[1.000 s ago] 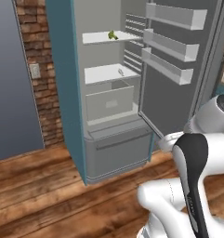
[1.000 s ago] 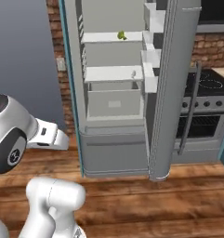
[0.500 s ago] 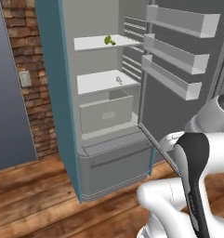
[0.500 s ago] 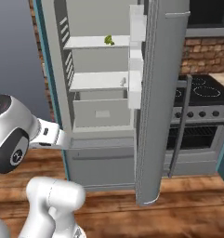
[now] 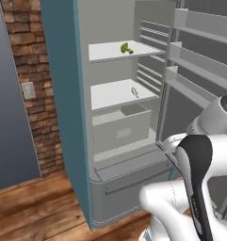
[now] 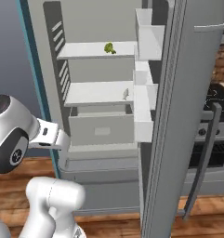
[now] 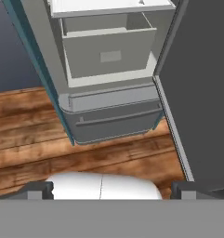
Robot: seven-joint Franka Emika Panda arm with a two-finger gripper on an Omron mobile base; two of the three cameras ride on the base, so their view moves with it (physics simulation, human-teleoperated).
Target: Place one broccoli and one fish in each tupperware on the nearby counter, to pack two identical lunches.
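While the tall grey fridge (image 5: 133, 117) stands open, we note a small green broccoli floret (image 5: 126, 47) on its top white shelf (image 6: 92, 49); the dark fingers (image 7: 36, 189) are spread wide, holding nothing.

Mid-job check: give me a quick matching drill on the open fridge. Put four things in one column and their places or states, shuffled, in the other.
Things:
1. broccoli
2. small pale item
3. drawer
4. fridge door

Places or states:
A. swung open, racks on its inner side
B. on the top shelf
C. below the second shelf, shut
D. on the second shelf

Pairs: 1-B, 2-D, 3-C, 4-A
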